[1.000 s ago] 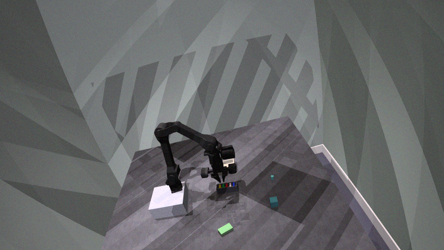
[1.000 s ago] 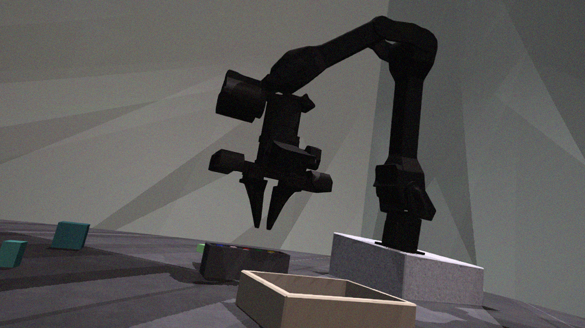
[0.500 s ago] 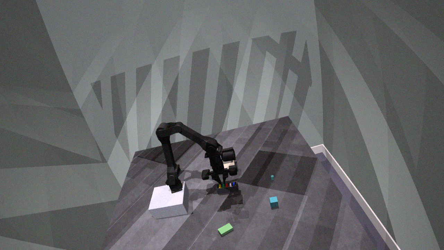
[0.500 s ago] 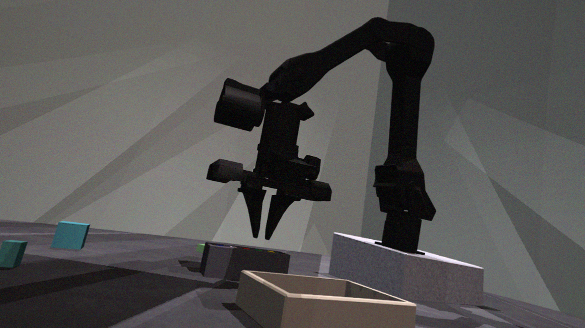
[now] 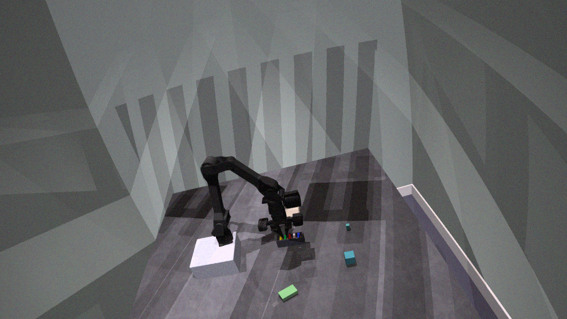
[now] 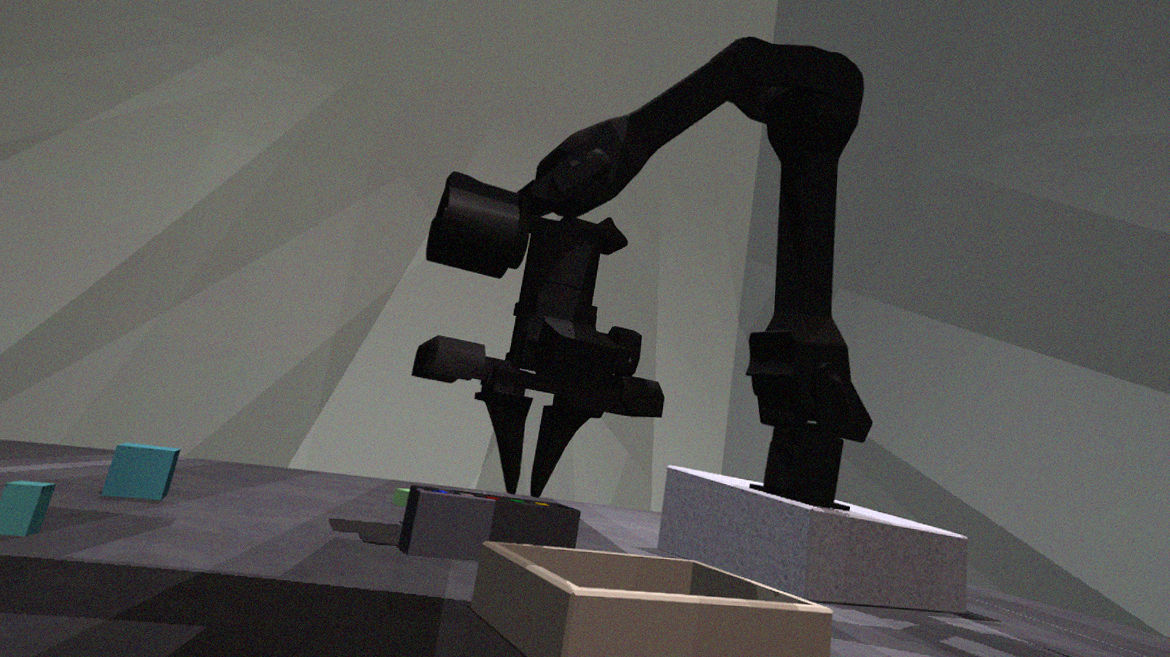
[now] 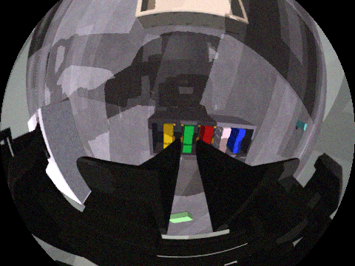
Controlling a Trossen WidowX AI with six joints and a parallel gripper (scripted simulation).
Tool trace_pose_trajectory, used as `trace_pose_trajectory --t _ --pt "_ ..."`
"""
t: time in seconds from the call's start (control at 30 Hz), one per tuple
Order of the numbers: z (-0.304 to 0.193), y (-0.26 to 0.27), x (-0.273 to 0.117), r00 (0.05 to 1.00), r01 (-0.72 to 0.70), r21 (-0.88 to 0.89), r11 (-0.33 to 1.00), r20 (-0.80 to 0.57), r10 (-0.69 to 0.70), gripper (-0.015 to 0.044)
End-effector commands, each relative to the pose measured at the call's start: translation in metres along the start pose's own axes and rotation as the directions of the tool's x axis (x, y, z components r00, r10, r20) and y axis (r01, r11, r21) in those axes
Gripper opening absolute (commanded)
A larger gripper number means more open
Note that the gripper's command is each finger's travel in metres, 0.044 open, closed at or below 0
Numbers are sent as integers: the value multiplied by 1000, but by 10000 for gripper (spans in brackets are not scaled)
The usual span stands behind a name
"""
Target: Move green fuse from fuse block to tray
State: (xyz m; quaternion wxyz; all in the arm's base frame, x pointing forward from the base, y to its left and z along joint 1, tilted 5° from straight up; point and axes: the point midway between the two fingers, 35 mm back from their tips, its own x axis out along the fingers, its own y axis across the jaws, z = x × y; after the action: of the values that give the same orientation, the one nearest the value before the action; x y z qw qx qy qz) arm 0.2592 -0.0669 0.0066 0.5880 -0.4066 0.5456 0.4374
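Wrist view, dark fuse block (image 5: pixel 290 242) (image 6: pixel 531 530) (image 7: pixel 183 121) holding yellow, green, red, white, blue fuses.

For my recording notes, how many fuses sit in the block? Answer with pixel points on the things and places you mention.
5 visible, in a row in the block (image 5: pixel 291 243) (image 6: pixel 531 528) (image 7: pixel 181 120): yellow (image 7: pixel 168 134), green (image 7: pixel 188 138), red (image 7: pixel 206 134), white (image 7: pixel 224 137), blue (image 7: pixel 237 140). Fingers may hide more.

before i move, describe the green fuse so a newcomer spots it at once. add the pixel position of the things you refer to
Find the black block (image 5: pixel 290 243) (image 6: pixel 531 531) (image 7: pixel 183 120) below the arm's fingers (image 5: pixel 285 236) (image 6: pixel 523 492). In its row of colored fuses, yellow (image 7: pixel 168 134) and red (image 7: pixel 206 134) flank the one you want. It alone there is green (image 7: pixel 188 134).
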Motion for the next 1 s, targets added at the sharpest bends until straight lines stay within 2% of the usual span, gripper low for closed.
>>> trace_pose_trajectory --t 0.0,0.77,0.97 --pt "1 0 1 1000 0 4 1000 5 0 74" --pt "1 0 11 1000 0 4 1000 5 0 74" --pt "0 0 10 1000 1 0 1000 0 -1 34"
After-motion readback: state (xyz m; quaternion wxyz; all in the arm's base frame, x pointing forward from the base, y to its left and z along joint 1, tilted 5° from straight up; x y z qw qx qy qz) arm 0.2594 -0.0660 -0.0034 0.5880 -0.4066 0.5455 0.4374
